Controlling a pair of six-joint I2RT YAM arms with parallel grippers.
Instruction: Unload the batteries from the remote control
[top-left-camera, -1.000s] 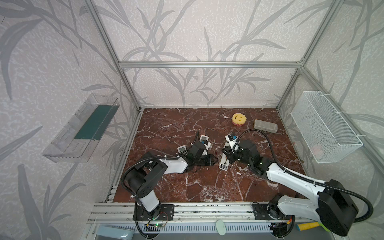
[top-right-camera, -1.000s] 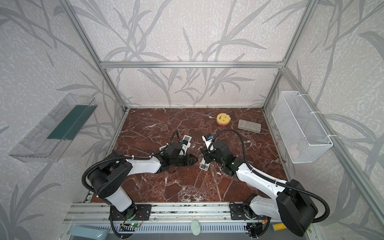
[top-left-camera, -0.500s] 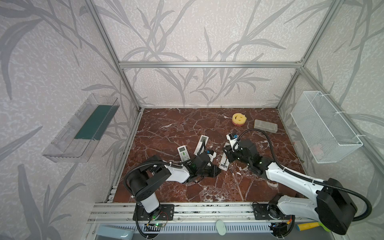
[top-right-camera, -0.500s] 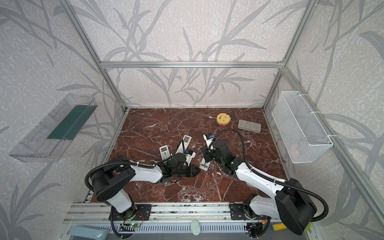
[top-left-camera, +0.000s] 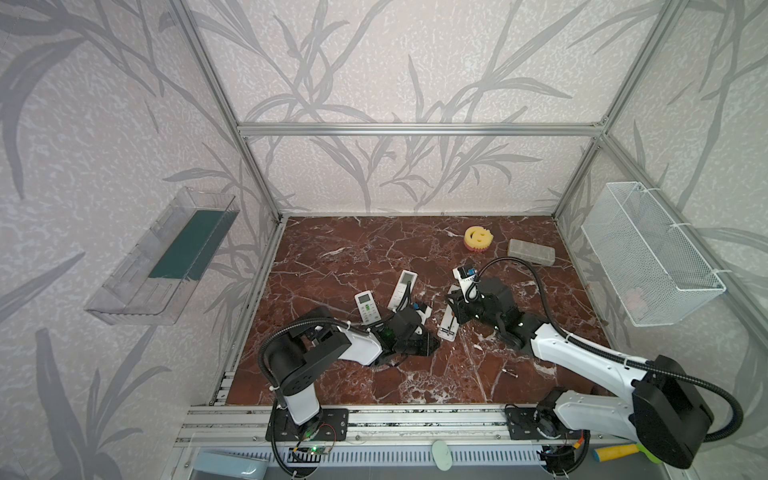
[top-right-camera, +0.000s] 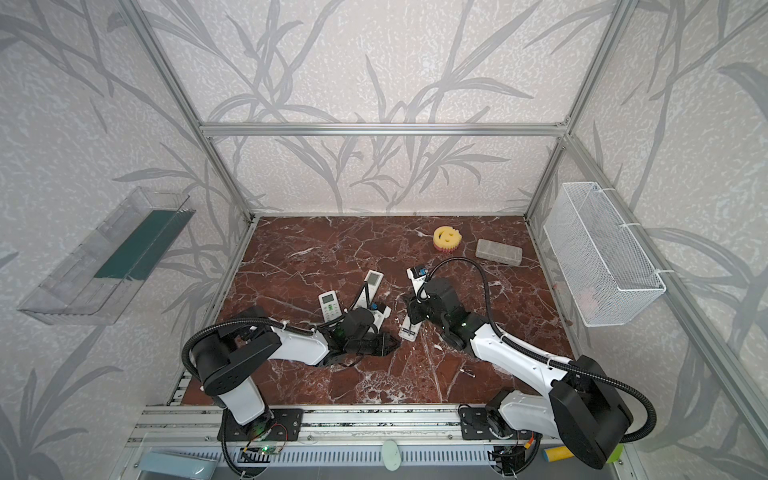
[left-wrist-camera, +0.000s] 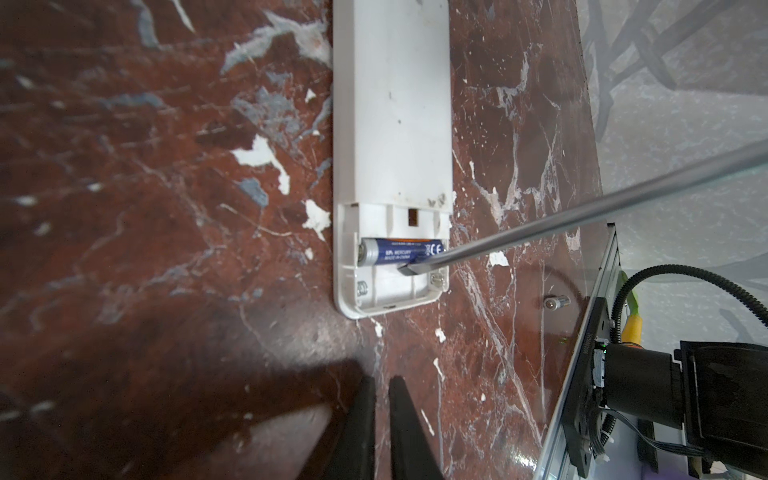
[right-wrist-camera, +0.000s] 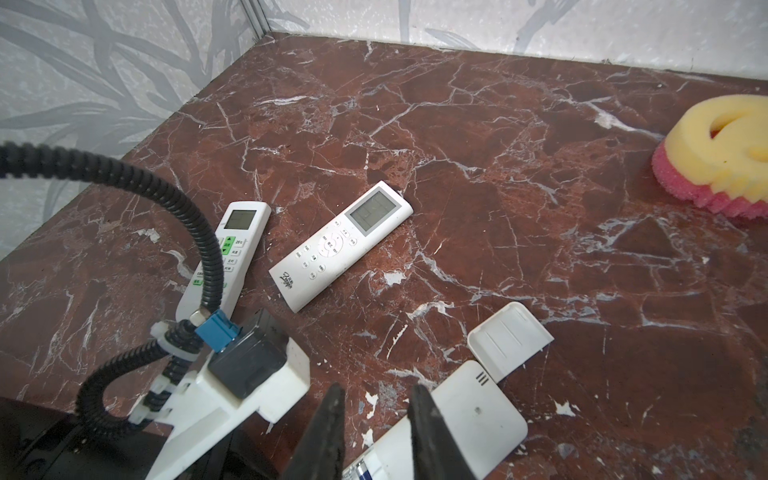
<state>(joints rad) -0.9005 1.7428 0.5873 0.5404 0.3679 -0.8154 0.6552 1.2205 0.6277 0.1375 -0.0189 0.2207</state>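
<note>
On the red marble table (top-left-camera: 374, 257), near its middle in a top view, the white remote (left-wrist-camera: 390, 124) lies face down with its battery cover (right-wrist-camera: 511, 338) off and set beside it. I judge the job about half done. One slot of the open compartment is bare and a silvery battery (left-wrist-camera: 556, 302) lies loose on the table. A blue battery (left-wrist-camera: 401, 251) sits in the other slot, and the tip of a screwdriver (left-wrist-camera: 540, 232) is wedged against its edge. My left gripper (left-wrist-camera: 382, 381) holds its fingers almost pressed together, with nothing between them. In both top views the seated battery is just beside it at about 2 o'clock, not touching. The loose one lies farther off, between 3 and 4 o'clock. My right gripper (right-wrist-camera: 377, 390) hovers over the remote, with the compartment between 6 and 7 o'clock from it. Its fingers show a gap, and they clamp the screwdriver.
</note>
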